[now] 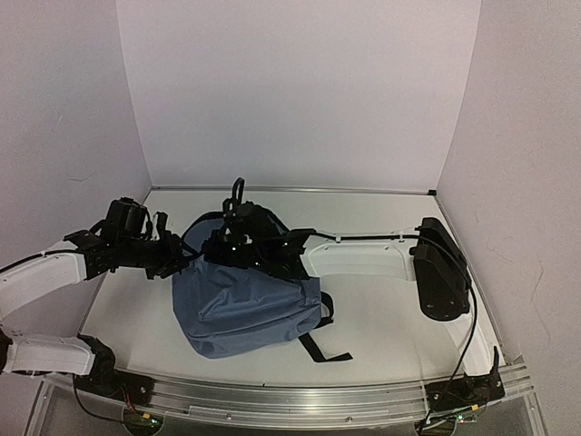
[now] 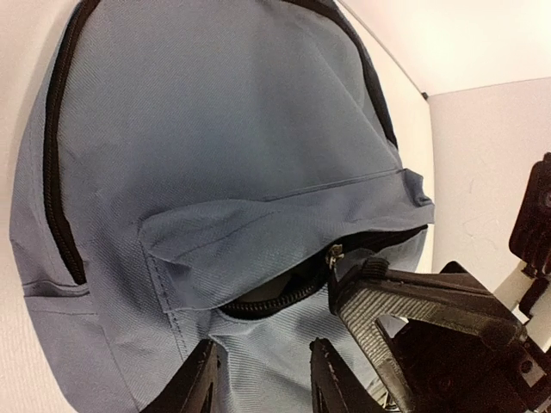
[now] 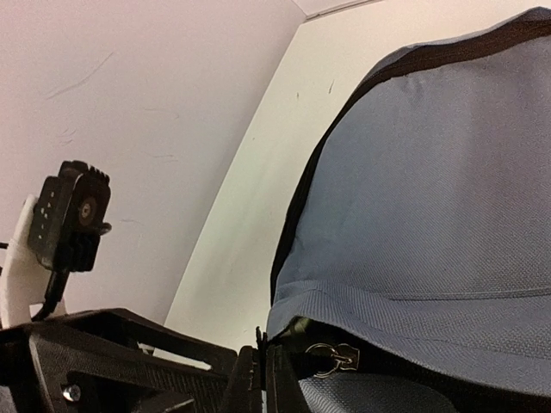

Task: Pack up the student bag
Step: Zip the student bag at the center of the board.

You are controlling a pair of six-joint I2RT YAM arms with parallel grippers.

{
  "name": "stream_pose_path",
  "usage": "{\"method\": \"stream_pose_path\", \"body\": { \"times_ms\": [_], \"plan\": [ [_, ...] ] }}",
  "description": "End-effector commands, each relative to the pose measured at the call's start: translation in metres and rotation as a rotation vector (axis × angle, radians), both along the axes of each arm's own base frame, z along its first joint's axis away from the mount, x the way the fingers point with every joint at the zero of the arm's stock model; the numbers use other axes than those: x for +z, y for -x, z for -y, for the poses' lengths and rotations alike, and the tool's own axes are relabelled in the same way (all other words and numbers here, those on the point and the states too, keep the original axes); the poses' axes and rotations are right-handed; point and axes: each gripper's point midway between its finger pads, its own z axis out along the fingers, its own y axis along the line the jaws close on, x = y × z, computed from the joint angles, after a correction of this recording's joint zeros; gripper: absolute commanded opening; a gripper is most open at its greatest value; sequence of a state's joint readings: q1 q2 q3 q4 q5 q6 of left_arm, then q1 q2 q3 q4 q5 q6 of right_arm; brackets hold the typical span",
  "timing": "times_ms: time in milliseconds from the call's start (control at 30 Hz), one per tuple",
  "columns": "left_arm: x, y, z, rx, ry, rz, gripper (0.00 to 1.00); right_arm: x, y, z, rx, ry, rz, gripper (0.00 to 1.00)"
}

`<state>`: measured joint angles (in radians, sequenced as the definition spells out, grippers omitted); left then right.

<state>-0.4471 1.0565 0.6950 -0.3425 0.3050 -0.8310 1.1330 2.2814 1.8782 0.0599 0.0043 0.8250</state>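
The student bag (image 1: 245,304) lies in the middle of the table, slate-blue with black zips, its front pocket partly unzipped (image 2: 275,297). My left gripper (image 1: 182,259) sits at the bag's left side. In the left wrist view it (image 2: 263,344) is open, with pocket fabric showing behind the gap and nothing pinched. My right gripper (image 1: 221,247) reaches over the bag's top. In the right wrist view it (image 3: 263,354) is shut on a thin black pull tab next to the metal zip slider (image 3: 334,357). The same gripper (image 2: 344,288) shows beside the slider (image 2: 334,255).
White walls close in the table on the left, back and right. The right arm's black elbow (image 1: 440,272) stands near the right wall. A black bag strap (image 1: 325,350) trails toward the near edge. The aluminium rail (image 1: 290,392) runs along the front.
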Motion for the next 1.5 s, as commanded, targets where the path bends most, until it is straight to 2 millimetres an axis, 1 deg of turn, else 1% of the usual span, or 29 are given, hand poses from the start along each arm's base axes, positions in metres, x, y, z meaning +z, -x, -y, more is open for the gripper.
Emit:
{"method": "stream_pose_path", "body": {
  "times_ms": [0,67,167,333,400,500,633,700,767,867,967,1033,1100,1133,1200,1467],
  "plan": [
    [0.005,0.002,-0.028,0.077,-0.116,-0.013,0.37,0.046,0.028,-0.021,0.100,-0.100,0.069,0.05],
    [0.009,0.003,-0.033,0.096,-0.119,0.004,0.39,0.062,0.031,-0.017,0.098,-0.109,0.098,0.11],
    [0.020,0.006,-0.035,0.095,-0.099,0.054,0.41,0.088,0.037,-0.006,0.104,-0.121,0.142,0.18],
    [0.032,0.009,-0.033,0.077,-0.073,0.111,0.45,0.122,0.056,0.010,0.154,-0.135,0.202,0.34],
    [0.036,0.008,-0.032,0.069,-0.062,0.128,0.47,0.130,0.058,0.019,0.150,-0.138,0.211,0.36],
    [0.043,0.010,-0.022,0.016,-0.021,0.171,0.53,0.143,0.060,0.034,0.128,-0.140,0.230,0.38],
    [0.052,0.009,-0.002,-0.085,0.050,0.215,0.60,0.147,0.052,0.062,0.037,-0.104,0.249,0.46],
    [0.053,0.008,0.008,-0.127,0.073,0.213,0.60,0.141,0.045,0.076,-0.020,-0.064,0.253,0.48],
    [0.053,0.007,0.015,-0.155,0.076,0.212,0.61,0.131,0.036,0.090,-0.067,-0.024,0.243,0.50],
    [0.052,0.000,0.021,-0.171,0.060,0.198,0.61,0.109,0.012,0.117,-0.136,0.014,0.171,0.50],
    [0.042,-0.007,0.023,-0.167,0.027,0.155,0.57,0.086,-0.011,0.143,-0.191,0.037,0.106,0.51],
    [0.036,-0.011,0.020,-0.145,-0.008,0.135,0.54,0.075,-0.020,0.154,-0.213,0.062,0.094,0.51],
    [0.032,-0.013,0.017,-0.134,-0.024,0.127,0.50,0.067,-0.025,0.163,-0.227,0.079,0.084,0.52],
    [0.033,-0.014,0.018,-0.132,-0.023,0.130,0.47,0.060,-0.025,0.167,-0.230,0.101,0.072,0.52],
    [0.033,-0.016,0.019,-0.129,-0.017,0.135,0.43,0.053,-0.025,0.171,-0.233,0.121,0.064,0.52],
    [0.033,-0.025,0.023,-0.131,-0.024,0.133,0.26,0.037,-0.026,0.169,-0.224,0.154,0.051,0.52]
  ]
}}
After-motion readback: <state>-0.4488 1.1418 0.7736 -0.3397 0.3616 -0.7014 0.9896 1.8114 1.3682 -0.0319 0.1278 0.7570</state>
